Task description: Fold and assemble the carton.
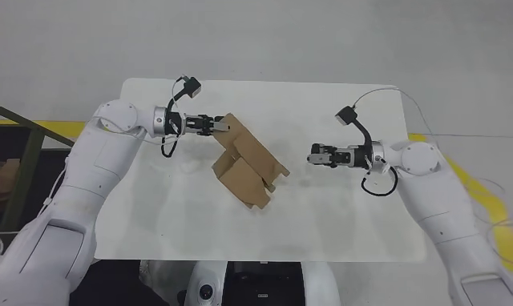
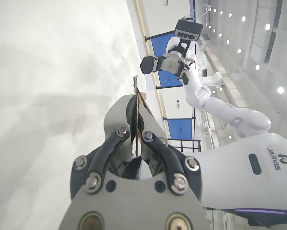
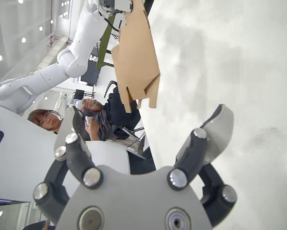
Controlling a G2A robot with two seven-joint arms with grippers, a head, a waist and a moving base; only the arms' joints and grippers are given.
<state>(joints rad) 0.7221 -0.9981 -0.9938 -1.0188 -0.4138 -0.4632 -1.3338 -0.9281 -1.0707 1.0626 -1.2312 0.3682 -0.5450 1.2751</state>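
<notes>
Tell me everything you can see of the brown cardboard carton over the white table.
The brown corrugated cardboard carton is a mostly flat, not yet assembled blank: joined panels with slotted flaps and tabs at one end. It runs diagonally over the middle of the white table in the top view. The left gripper is shut on its opposite end, the board edge-on between its fingers. The open right gripper is apart from it. Whether its lower end rests on the table is unclear.

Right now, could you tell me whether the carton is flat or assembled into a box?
Flat, unassembled: the carton shows as a thin sheet with loose flaps, its edge pinched in the left gripper.
</notes>
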